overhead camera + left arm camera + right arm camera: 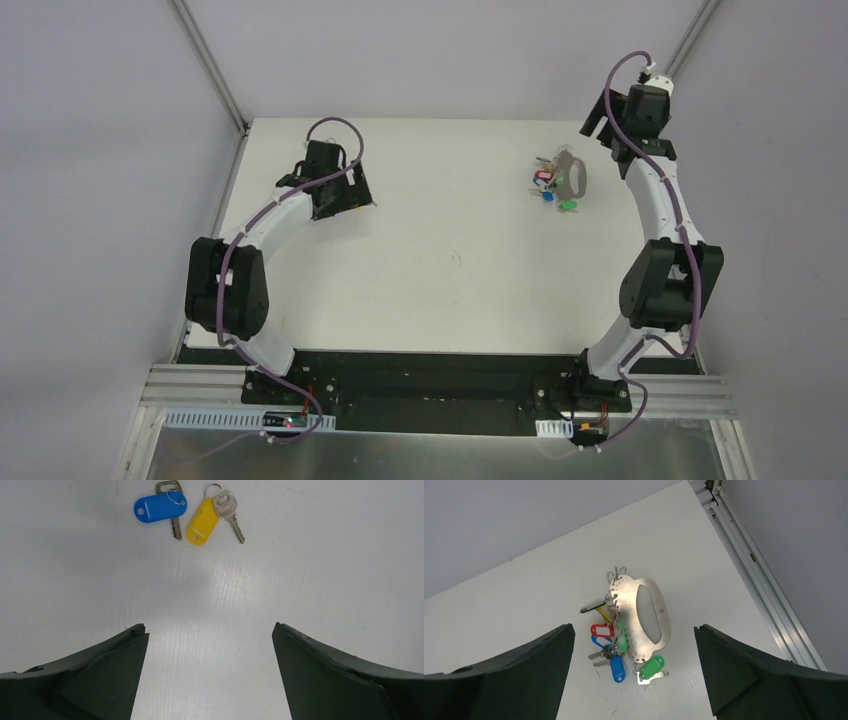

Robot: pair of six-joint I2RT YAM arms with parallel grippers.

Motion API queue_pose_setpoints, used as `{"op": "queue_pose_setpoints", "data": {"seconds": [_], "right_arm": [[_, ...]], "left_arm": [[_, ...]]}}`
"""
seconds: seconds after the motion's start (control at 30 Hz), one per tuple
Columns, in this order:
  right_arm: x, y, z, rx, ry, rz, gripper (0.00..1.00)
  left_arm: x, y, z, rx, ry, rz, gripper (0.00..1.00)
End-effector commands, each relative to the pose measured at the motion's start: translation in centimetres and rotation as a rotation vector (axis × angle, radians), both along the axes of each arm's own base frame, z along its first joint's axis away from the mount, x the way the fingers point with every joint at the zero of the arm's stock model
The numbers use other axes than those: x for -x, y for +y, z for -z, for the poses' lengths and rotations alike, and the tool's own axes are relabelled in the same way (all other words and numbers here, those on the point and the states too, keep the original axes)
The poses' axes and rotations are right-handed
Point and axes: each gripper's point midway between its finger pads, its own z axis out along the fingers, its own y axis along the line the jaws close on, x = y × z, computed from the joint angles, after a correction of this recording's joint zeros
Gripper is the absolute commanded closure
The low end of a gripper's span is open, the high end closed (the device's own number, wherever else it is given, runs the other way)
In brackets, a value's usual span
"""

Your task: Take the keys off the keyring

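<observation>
The keyring (626, 597), a grey metal oval loop, lies flat on the white table at the far right; it also shows in the top view (572, 178). Keys are bunched on its left side and near end, with a red tag (602, 630), a blue tag (617, 668) and a green tag (651, 666). My right gripper (634, 627) is open and empty, raised above the bunch. Two loose keys lie apart from the ring at the far left: one with a blue tag (160, 507), one with a yellow tag (204, 521). My left gripper (210, 630) is open and empty just short of them.
An aluminium frame rail (764, 600) runs along the table's right edge, close to the keyring. Another frame post (210, 65) stands at the back left corner. Grey walls surround the table (450, 290). Both arm bases sit at the near edge.
</observation>
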Motion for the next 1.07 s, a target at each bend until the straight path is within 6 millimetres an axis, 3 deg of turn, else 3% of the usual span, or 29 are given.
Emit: {"op": "queue_pose_setpoints", "data": {"seconds": [0.0, 0.13, 0.17, 0.33, 0.53, 0.77, 0.9, 1.03], "right_arm": [[1.6, -0.6, -6.9, -0.122, -0.171, 0.149, 0.01], [6.0, 0.1, -9.9, -0.244, -0.236, 0.206, 0.01], [7.8, 0.5, -11.2, -0.272, -0.276, 0.2, 0.01], [15.4, 3.3, -13.9, -0.349, -0.388, 0.088, 0.01], [23.4, 4.1, -14.2, -0.356, -0.471, 0.069, 0.01], [28.7, 4.5, -10.8, -0.354, -0.474, 0.067, 0.01], [30.3, 4.2, -9.3, -0.321, -0.459, 0.082, 0.01], [30.6, 3.6, -8.1, -0.292, -0.436, 0.107, 0.01]], "left_arm": [[0.2, 1.0, -6.2, -0.004, -0.168, -0.045, 0.01], [2.2, 1.7, -10.7, 0.02, -0.253, -0.065, 0.01], [2.8, 2.2, -11.7, 0.021, -0.259, -0.097, 0.01], [5.9, 3.9, -17.5, -0.015, -0.361, -0.105, 0.01], [10.0, 6.2, -23.8, -0.053, -0.567, -0.126, 0.01], [12.4, 5.5, -24.4, -0.013, -0.629, -0.053, 0.01], [13.0, 5.2, -24.6, -0.014, -0.669, -0.011, 0.01], [13.3, 4.9, -24.5, -0.03, -0.681, 0.035, 0.01]]}}
